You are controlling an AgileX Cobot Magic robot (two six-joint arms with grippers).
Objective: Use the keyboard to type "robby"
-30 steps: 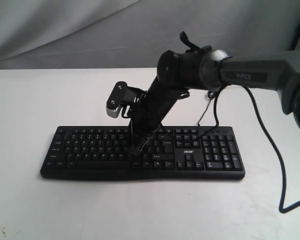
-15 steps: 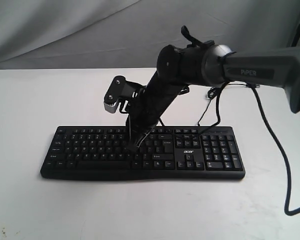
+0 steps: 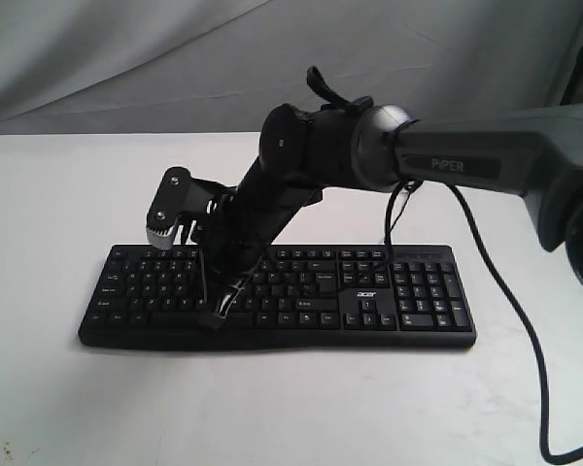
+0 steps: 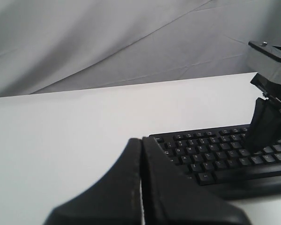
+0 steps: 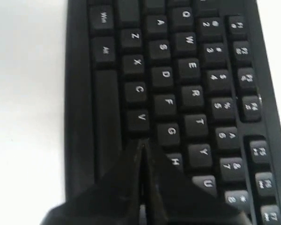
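Note:
The black keyboard (image 3: 369, 301) with white legends and an "acer" logo lies across the white table. My right gripper (image 3: 219, 316) reaches over from the right, shut and empty, its tip just above the bottom letter row left of centre. In the right wrist view the right gripper (image 5: 141, 143) points just past the V key (image 5: 138, 119), beside G and H, and hides the key under it. The keyboard (image 5: 178, 70) fills that view. My left gripper (image 4: 141, 140) is shut and empty, well above the table off the keyboard's (image 4: 215, 154) left end.
A thick black cable (image 3: 525, 330) hangs from the right arm and loops onto the table at the right. A thin black cable (image 3: 400, 218) runs behind the keyboard. Grey cloth (image 3: 126, 58) backs the white table (image 3: 272, 408).
My right gripper has swung left along the keyboard, from the keys near the middle to the bottom letter row left of centre.

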